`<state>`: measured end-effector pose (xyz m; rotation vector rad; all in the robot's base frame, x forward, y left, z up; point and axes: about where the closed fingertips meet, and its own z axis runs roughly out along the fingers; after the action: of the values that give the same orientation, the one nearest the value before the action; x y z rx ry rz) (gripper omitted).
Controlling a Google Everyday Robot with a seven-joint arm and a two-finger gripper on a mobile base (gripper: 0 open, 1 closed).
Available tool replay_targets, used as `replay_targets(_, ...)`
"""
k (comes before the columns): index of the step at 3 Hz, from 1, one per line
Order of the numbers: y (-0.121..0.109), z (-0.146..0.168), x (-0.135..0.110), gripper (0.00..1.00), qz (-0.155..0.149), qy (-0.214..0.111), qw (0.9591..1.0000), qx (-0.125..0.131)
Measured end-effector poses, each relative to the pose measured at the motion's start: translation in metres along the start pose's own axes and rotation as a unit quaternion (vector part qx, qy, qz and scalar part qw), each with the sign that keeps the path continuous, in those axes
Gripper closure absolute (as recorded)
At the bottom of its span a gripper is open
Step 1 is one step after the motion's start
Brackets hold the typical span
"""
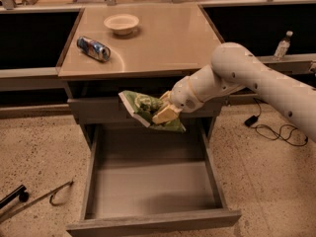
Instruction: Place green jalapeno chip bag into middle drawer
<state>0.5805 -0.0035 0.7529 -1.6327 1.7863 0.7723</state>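
My gripper (163, 113) is shut on the green jalapeno chip bag (143, 107), a glossy green foil bag with a white edge, held tilted in the air. The bag hangs above the back part of the middle drawer (153, 186), which is pulled wide open below the counter with its grey floor bare. My white arm reaches in from the right. The bag is in front of the closed top drawer front and does not touch the open drawer.
On the tan counter top (163, 38) lie a blue-and-silver drink can (93, 48) on its side and a white bowl (121, 22). A water bottle (282, 45) stands at the right. Cables (271, 130) lie on the floor right; a metal tool (34, 199) lies on the floor left.
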Motion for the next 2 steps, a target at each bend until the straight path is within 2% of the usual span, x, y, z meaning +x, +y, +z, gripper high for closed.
replay_targets(1,0.01,0.019,0.013,1.0,0.013,-0.006,0.9999,-0.005)
replay_targets(2,0.025,0.072,0.051,1.0,0.047,-0.032,0.9983,-0.014)
